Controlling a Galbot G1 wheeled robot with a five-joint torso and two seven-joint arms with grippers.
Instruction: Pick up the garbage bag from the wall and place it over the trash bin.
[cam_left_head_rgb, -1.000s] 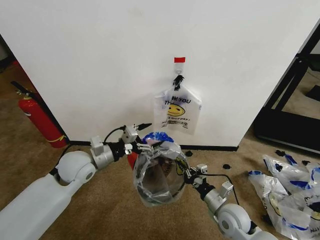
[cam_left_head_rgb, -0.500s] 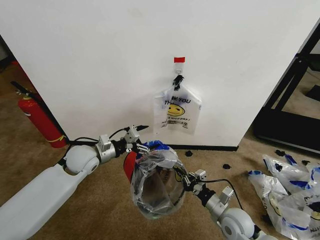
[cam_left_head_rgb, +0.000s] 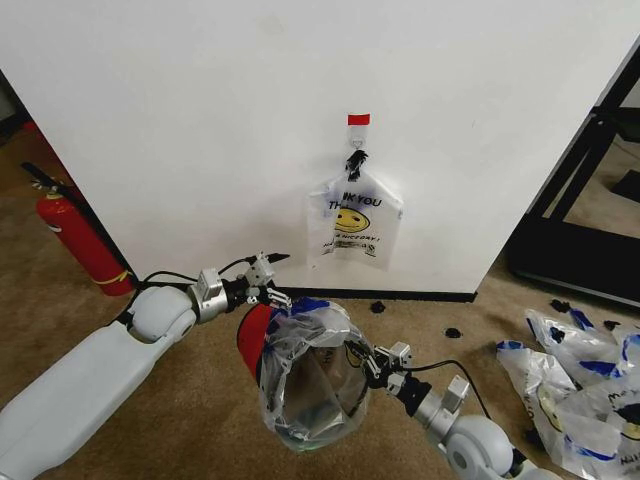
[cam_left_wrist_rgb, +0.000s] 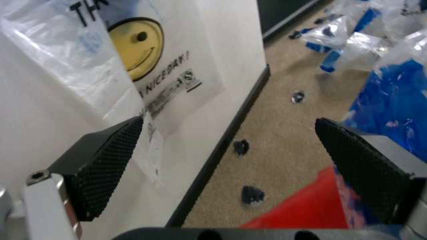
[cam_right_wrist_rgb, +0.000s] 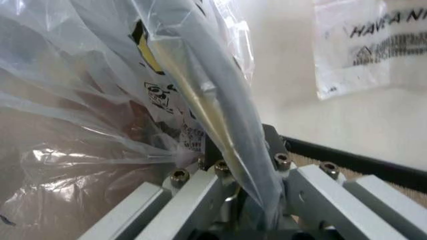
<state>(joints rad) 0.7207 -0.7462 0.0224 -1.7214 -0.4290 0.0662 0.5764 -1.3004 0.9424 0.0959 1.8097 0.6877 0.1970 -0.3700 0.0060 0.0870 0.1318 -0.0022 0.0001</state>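
Now right tool clamped on bagged trash bin rim, left tool spread wide, empty

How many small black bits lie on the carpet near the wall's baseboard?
3 in the head view: one below the hanging smiley bag, one further right, one by the loose bags. More may be hidden.
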